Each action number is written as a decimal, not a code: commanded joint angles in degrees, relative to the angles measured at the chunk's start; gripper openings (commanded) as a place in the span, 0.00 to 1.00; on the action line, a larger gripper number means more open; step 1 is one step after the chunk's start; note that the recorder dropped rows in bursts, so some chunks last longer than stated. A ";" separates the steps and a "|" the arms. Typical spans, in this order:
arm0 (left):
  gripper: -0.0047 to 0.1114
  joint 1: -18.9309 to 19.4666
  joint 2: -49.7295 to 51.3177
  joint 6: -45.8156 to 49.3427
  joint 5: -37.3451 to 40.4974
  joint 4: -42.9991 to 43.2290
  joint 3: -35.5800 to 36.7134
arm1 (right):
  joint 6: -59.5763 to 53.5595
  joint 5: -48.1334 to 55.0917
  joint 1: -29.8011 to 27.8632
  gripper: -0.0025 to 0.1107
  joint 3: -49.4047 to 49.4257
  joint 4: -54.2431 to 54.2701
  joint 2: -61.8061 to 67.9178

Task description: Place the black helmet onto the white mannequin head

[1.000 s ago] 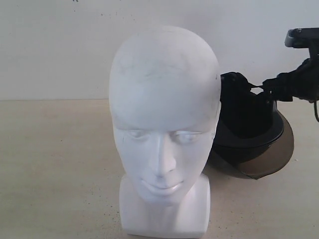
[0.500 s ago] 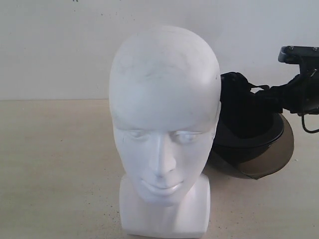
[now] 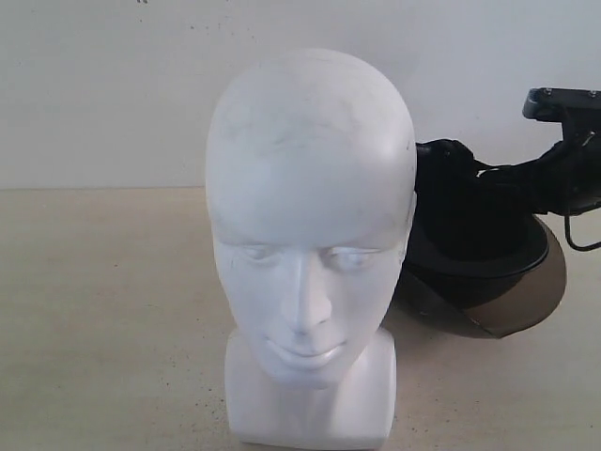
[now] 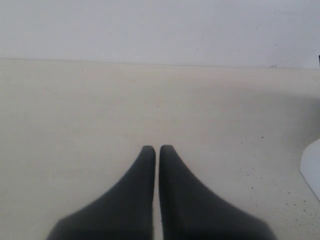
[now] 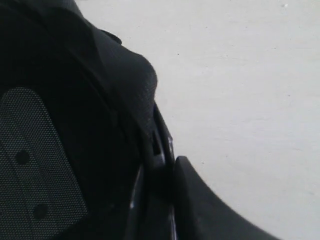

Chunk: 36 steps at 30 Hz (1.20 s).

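your right claw (image 5: 169, 172) is clenched on the rim of the black helmet (image 3: 470, 235), which sits just behind the white mannequin head (image 3: 310, 188). that thin edge grip may slip when you lift, or the swinging helmet may topple the head.

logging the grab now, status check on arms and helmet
Left gripper shut, empty. Right gripper clamped on black helmet rim. Helmet behind white mannequin head, not on it. Nothing above the head.
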 commanded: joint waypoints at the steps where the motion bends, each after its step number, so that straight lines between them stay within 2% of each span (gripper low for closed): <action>1: 0.08 -0.31 -0.15 0.23 -0.05 -0.66 0.19 | -0.64 4.69 -0.30 0.02 -0.29 -2.53 -0.96; 11: 0.08 -0.31 -0.15 0.23 -0.05 -0.66 0.19 | 0.92 15.34 -0.40 0.02 -0.29 -10.79 -7.04; 18: 0.08 -0.31 -0.15 0.23 -0.05 -0.66 0.19 | 13.21 24.57 -0.51 0.02 0.40 -25.70 -9.77; 23: 0.08 -0.31 -0.15 0.23 -0.05 -0.66 0.19 | 18.71 25.49 -0.51 0.02 6.12 -34.05 -15.44; 27: 0.08 -0.31 -0.15 0.23 -0.05 -0.66 0.19 | 19.10 24.71 -0.51 0.02 10.49 -33.78 -21.14; 34: 0.08 -0.31 -0.15 0.23 -0.05 -0.66 0.19 | 17.57 24.72 -0.40 0.02 10.96 -32.03 -21.70; 35: 0.08 -0.31 -0.15 0.23 -0.05 -0.66 0.19 | 17.57 24.50 -0.40 0.03 10.96 -32.03 -21.70; 36: 0.08 -0.31 -0.15 0.23 -0.05 -0.66 0.19 | 17.44 24.39 -0.40 0.10 10.96 -31.75 -21.70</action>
